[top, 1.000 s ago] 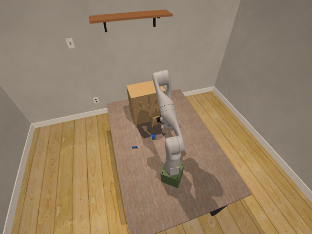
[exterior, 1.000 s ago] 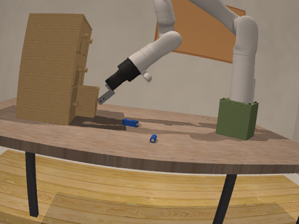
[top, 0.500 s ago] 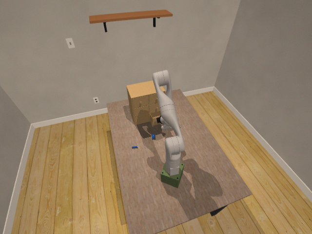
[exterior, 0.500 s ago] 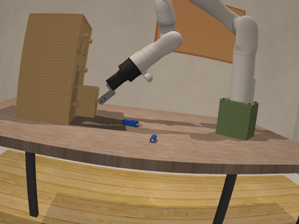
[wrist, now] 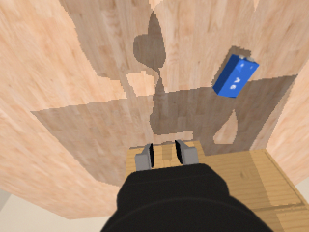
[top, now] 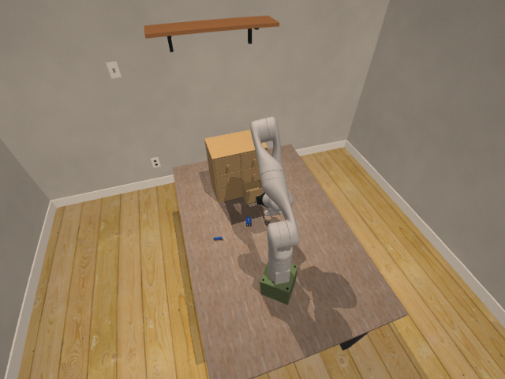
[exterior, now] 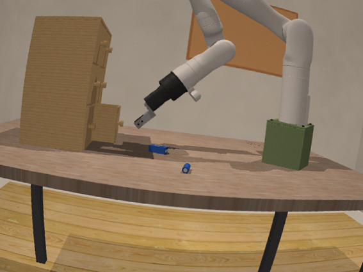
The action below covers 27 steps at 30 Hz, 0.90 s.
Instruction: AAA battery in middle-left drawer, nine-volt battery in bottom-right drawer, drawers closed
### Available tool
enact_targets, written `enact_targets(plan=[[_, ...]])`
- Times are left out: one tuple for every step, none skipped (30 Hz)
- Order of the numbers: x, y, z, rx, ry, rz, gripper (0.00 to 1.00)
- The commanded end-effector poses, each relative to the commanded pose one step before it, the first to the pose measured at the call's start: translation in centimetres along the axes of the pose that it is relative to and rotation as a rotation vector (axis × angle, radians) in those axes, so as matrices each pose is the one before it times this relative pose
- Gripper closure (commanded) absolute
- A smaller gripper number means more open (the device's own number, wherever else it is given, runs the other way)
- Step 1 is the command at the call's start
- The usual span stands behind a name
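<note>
The small wooden chest (top: 234,165) stands at the far end of the table and also shows in the side view (exterior: 62,81). Its bottom-row right drawer (exterior: 106,122) is pulled partly out; the others look pushed in. My gripper (exterior: 141,120) hangs tilted just in front of that drawer, above the table, with its fingers open and nothing between them. The blue nine-volt battery (exterior: 158,149) lies on the table in front of the drawer; it also shows in the wrist view (wrist: 235,75) and from above (top: 248,221). The blue AAA battery (top: 218,238) (exterior: 185,168) lies further out on the table.
The arm's green base (exterior: 287,143) stands mid-table. The open drawer's top edge (wrist: 232,179) shows under my wrist. A wall shelf (top: 211,26) hangs high behind the table.
</note>
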State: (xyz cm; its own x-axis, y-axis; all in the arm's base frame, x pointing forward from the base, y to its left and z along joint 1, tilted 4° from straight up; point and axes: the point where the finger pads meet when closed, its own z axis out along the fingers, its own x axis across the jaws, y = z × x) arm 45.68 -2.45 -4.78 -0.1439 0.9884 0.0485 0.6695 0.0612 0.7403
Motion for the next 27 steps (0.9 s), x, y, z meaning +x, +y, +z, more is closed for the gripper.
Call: enact_targets(plan=[[-0.114, -0.304, -0.059, 0.00441, -0.00198, 0.00323, 0.33], [0.0, 0.017, -0.033, 0.0, 0.0, 0.0, 0.33], [0.0, 0.043, -0.081, 0.0, 0.0, 0.0, 0.33], [0.0, 0.076, -0.145, 0.0, 0.0, 0.0, 0.33], [0.0, 0.113, -0.217, 0.0, 0.0, 0.0, 0.33], [0.0, 0.152, -0.289, 0.0, 0.0, 0.0, 0.33], [0.0, 0.188, -0.358, 0.0, 0.0, 0.0, 0.33], [0.0, 0.221, -0.42, 0.0, 0.0, 0.0, 0.33], [0.0, 0.248, -0.472, 0.0, 0.0, 0.0, 0.33], [0.0, 0.267, -0.51, 0.0, 0.0, 0.0, 0.33], [0.0, 0.28, -0.533, 0.0, 0.0, 0.0, 0.33], [0.0, 0.285, -0.542, 0.0, 0.0, 0.0, 0.33], [0.0, 0.282, -0.538, 0.0, 0.0, 0.0, 0.33], [0.0, 0.0, 0.0, 0.0, 0.0, 0.0, 0.33], [0.0, 0.0, 0.0, 0.0, 0.0, 0.0, 0.33], [0.001, 0.164, -0.308, 0.00219, 0.0028, -0.00133, 0.33], [0.0, 0.123, -0.241, 0.00278, 0.00332, -0.0017, 0.33], [0.002, 0.105, -0.196, 0.0027, 0.00302, -0.00062, 0.33], [0.0, 0.091, -0.181, 0.00253, 0.00264, -0.00067, 0.33], [0.002, 0.085, -0.162, 0.00212, 0.00223, -0.00027, 0.33], [0.002, 0.071, -0.138, 0.00178, 0.00182, -0.00017, 0.33], [0.001, 0.054, -0.111, 0.00145, 0.00141, -0.00018, 0.33], [0.001, 0.071, -0.143, -0.00027, 0.00025, 0.00018, 0.33], [0.003, 0.096, -0.189, -0.0023, -0.00103, 0.00063, 0.33], [0.002, 0.054, -0.106, -0.00129, -0.00058, 0.00035, 0.33], [0.001, 0.021, -0.042, -0.00051, -0.00023, 0.00014, 0.33], [0.0, 0.003, -0.007, -0.00008, -0.00004, 0.00002, 0.33]])
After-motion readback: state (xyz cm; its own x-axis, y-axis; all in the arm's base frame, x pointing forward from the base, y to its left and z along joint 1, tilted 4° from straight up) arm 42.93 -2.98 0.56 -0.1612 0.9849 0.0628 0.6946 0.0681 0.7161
